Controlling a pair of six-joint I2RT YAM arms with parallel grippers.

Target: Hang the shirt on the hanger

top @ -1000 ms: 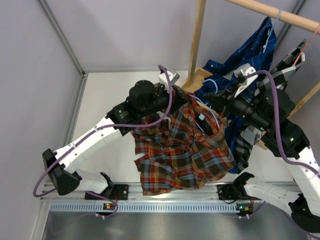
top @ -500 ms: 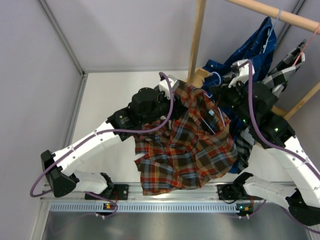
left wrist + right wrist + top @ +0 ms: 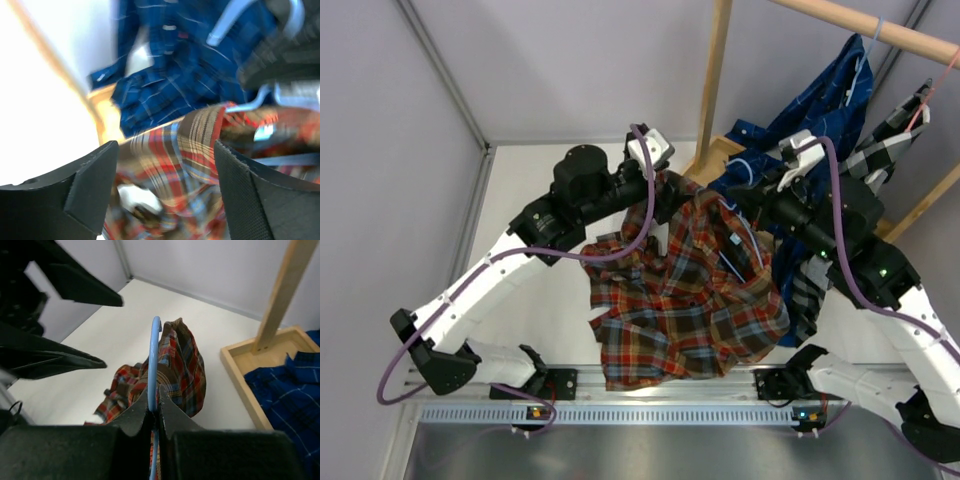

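The white table [image 3: 520, 170] spreads under both arms. The plaid shirt [image 3: 690, 310] hangs mid-scene between them, its top up on the light-blue hanger [image 3: 154, 360] and its hem draped toward the near edge. A dark blue shirt [image 3: 820, 100] hangs at far right. The right claw [image 3: 154, 407] is clamped on the hanger's wire. The left claw [image 3: 166, 150] stands wide apart beside the shirt's top, gripping nothing.
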